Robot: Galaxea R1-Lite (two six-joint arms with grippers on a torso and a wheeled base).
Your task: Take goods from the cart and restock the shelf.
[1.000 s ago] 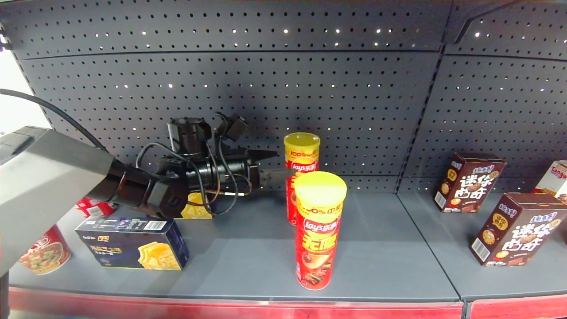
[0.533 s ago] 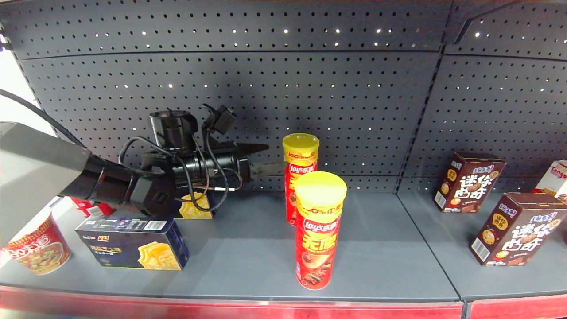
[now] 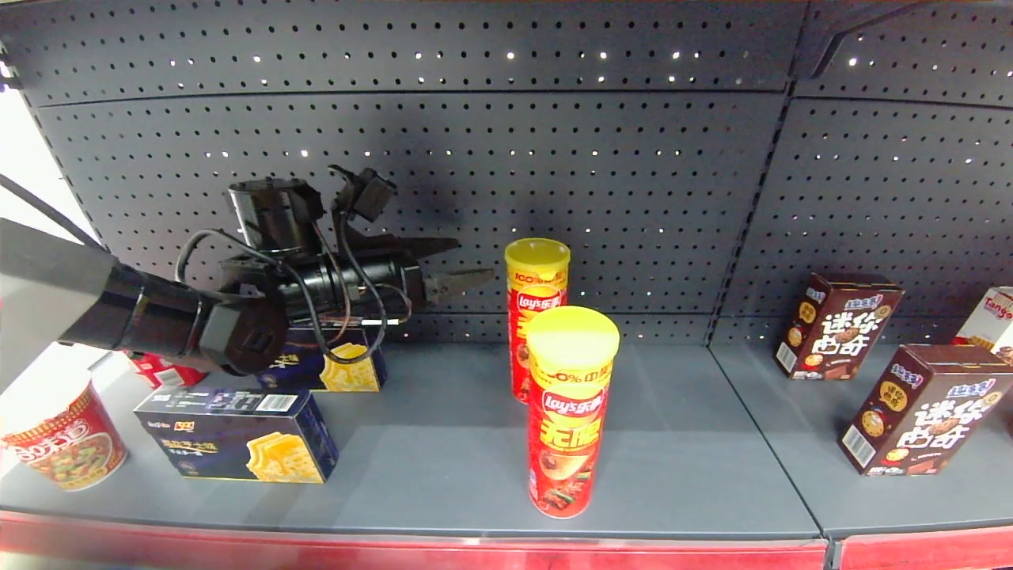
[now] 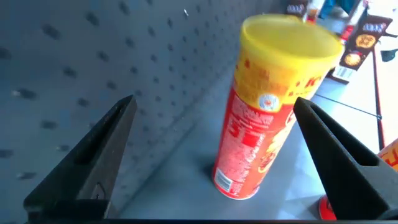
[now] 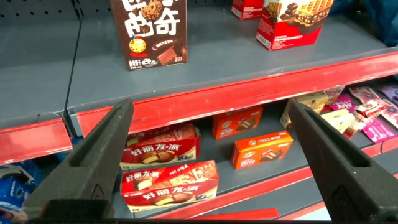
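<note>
Two red chip cans with yellow lids stand upright on the grey shelf (image 3: 443,451): one at the back (image 3: 538,317) and one in front of it (image 3: 571,412). My left gripper (image 3: 463,263) hovers open above the shelf, just left of the back can and apart from it, with nothing between its fingers. The left wrist view has the back can (image 4: 267,118) beyond the left gripper's (image 4: 214,102) spread fingers. My right gripper (image 5: 210,104) is open and empty, in front of the red-edged lower shelves.
Dark blue cracker boxes (image 3: 237,435) and a cup of noodles (image 3: 59,447) sit left of the cans. Brown cookie boxes (image 3: 918,408) stand to the right. The pegboard wall (image 3: 554,158) closes the back. Red boxes (image 5: 168,180) lie on a lower shelf.
My left gripper has drawn back to the left and upward, away from the back can it was reaching around. The cans have stayed in place.
</note>
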